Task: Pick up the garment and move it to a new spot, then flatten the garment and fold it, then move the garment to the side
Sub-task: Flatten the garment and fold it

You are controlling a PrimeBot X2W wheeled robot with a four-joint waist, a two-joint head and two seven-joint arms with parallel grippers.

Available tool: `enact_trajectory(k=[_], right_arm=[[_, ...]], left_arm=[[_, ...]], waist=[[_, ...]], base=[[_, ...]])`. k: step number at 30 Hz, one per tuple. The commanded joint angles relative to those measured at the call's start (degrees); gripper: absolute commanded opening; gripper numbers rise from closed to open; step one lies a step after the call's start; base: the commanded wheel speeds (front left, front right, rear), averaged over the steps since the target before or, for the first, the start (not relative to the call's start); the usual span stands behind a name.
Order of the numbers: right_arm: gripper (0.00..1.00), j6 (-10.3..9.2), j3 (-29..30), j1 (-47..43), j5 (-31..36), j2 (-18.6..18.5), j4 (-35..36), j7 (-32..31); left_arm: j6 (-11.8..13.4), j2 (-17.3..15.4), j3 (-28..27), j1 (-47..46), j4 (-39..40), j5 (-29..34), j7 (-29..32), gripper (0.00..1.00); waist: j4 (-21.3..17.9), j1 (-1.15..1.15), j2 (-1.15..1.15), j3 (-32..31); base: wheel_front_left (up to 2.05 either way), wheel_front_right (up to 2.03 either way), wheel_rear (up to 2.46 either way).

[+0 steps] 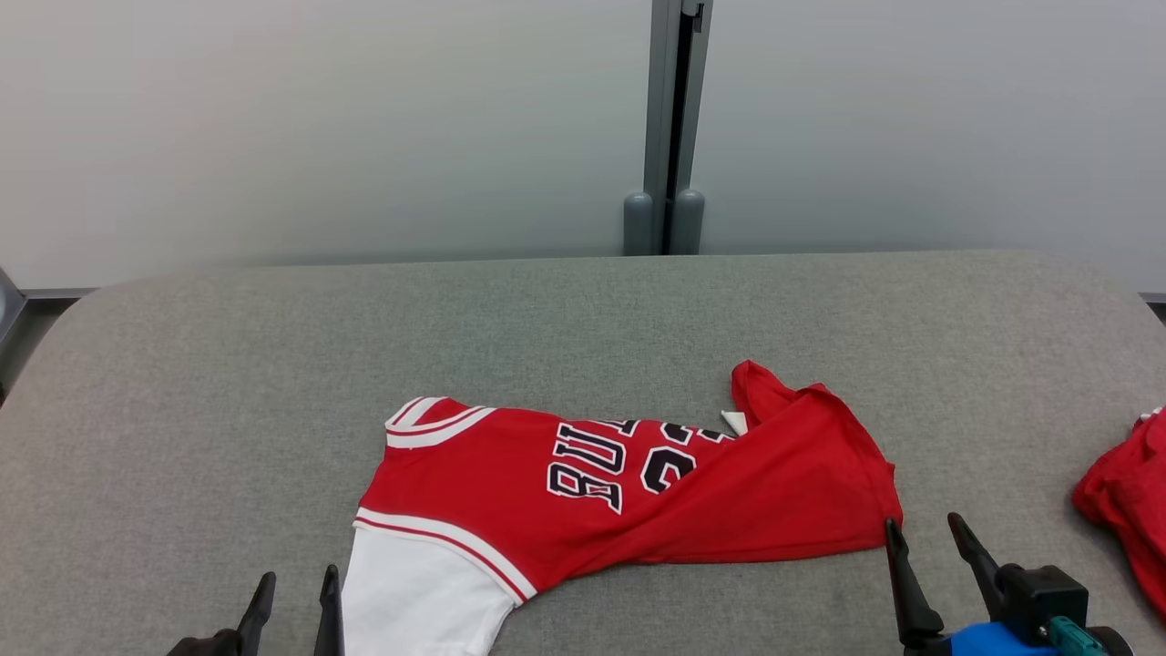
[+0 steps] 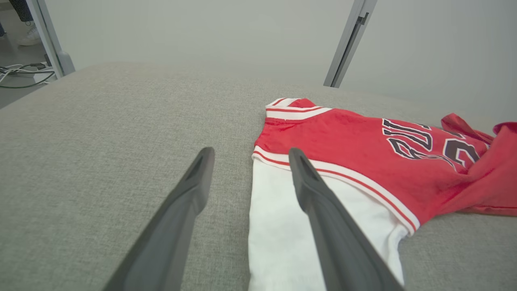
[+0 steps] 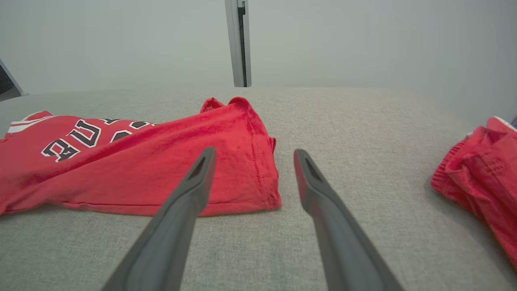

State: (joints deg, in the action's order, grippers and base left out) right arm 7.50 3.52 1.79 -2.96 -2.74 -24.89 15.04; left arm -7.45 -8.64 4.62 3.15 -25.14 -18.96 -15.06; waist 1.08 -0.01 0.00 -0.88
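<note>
The garment is a red jersey with white sleeves and black lettering, lying on the grey table at front centre, its hem end folded over the chest. My left gripper is open at the lower left, its fingertips near the white sleeve's left edge. My right gripper is open just off the jersey's hem corner, with nothing between its fingers.
A second red cloth bundle lies at the table's right edge, also in the right wrist view. A grey post stands behind the table against pale wall panels. Cables lie on the floor far left.
</note>
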Motion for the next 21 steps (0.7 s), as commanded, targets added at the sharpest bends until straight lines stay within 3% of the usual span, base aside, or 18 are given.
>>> enact_trajectory(k=[1, 10, 21], right_arm=[[1.0, -0.01, -0.13, -0.97, -0.88, -0.32, 0.06, 0.18], [1.0, -0.01, -0.99, -2.01, -1.84, -0.3, -2.16, 0.18], [1.0, -0.01, -1.86, -1.75, -1.88, -0.3, -3.03, 0.18]], left_arm=[[-0.07, 0.32, -0.41, 0.91, -0.09, 1.11, -0.14, 1.0], [-0.07, 1.62, -1.35, 2.81, -1.0, 4.0, -0.14, 1.0], [-0.07, 1.62, 0.98, 2.64, -2.14, 2.02, -0.14, 1.0]], waist=[[0.05, 0.01, 0.0, -0.54], [0.48, 0.01, 0.0, -3.09], [0.38, 0.01, 0.0, -2.79]], base=[[0.0, 0.0, 0.0], [0.0, 0.0, 0.0], [0.0, 0.0, 0.0]])
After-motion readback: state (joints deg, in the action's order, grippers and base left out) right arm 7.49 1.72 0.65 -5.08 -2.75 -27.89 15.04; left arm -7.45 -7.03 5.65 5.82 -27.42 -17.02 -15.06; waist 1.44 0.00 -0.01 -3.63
